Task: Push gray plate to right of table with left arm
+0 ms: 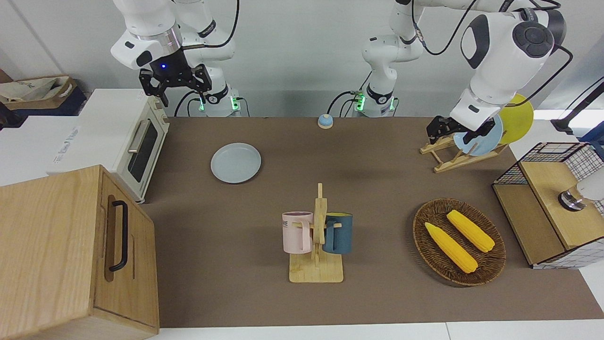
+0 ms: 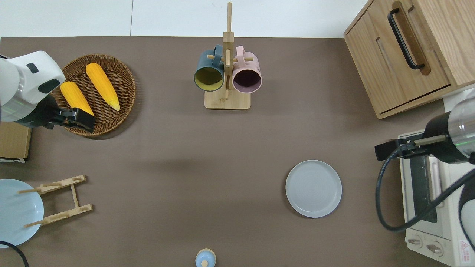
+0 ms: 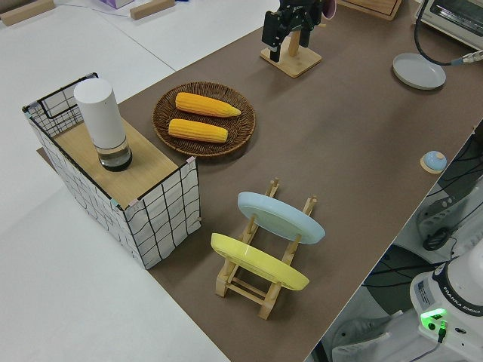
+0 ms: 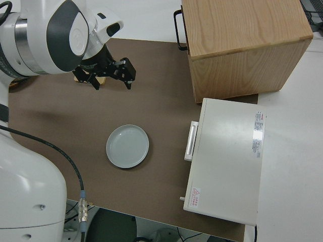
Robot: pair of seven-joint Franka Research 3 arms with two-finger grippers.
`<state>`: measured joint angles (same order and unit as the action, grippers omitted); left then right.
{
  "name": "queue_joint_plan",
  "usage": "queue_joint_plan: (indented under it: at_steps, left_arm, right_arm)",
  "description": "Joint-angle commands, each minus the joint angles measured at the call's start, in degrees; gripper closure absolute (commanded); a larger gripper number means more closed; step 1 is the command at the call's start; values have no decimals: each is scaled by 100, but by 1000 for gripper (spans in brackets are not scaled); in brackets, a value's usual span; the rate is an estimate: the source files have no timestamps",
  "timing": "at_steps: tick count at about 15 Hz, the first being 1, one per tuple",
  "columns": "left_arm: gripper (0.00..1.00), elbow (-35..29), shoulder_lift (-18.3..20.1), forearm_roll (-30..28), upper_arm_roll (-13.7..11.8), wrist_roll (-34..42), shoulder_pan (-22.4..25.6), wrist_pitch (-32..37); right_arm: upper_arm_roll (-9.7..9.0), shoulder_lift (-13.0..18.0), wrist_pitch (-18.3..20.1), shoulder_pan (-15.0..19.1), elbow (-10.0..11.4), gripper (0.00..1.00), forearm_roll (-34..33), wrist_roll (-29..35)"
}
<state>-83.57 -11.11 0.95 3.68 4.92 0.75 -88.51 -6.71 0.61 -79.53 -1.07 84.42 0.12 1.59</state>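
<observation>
Gray plate [image 2: 313, 188] is lying flat on the table [image 2: 178, 155], at 5 o'clock from the mug rack [image 2: 227, 66]. My left gripper [image 2: 76, 118] is hovering over the corn basket [image 2: 97, 94]; fingers open. Right arm is sitting parked.

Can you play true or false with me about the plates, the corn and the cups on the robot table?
1. The gray plate lies flat on the table. True.
2. The left hand is touching the gray plate. False: it is over the rim of the wicker basket, at the table's opposite end from that plate.
3. Two ears of corn lie in the basket. True.
4. Both cups on the wooden stand are pink. False: one is the pink cup, the other the dark blue cup.
5. The sky-blue plate and the yellow plate sit in a wooden rack. True.
</observation>
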Motion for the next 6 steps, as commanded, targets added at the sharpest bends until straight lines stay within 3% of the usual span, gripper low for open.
queue_joint_plan:
  at_steps: [1,6]
  left_arm:
    - [0,-133,100,-157,-210,141,-146,-228]
    - [0,-185,109,-148,-219,141,-137,-219]
  right_arm:
    - [-76,36,69,116,-22,17,59,-1]
    - [-76,36,69,116,-22,17,59,-1]
